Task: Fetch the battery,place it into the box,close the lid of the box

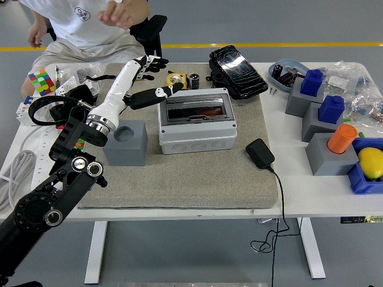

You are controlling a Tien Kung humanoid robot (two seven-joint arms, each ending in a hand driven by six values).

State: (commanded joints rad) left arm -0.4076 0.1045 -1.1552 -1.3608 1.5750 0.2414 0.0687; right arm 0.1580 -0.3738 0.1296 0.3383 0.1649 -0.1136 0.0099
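The grey box stands in the middle of the grey mat, and its clear lid lies flat and shut; something reddish shows dimly through it. A small black battery stands on the mat behind the box, next to a yellow tape measure. My left hand, white with black fingers, hovers above the mat's far left, left of the box and clear of it. Its fingers are spread and it holds nothing. My right arm is out of view.
A grey block with a round hole stands left of the box. A black adapter with a cable lies to its right, and a black pouch behind it. Grey blocks with blue and orange pieces stand far right. A person sits at top left, one hand raised off the table.
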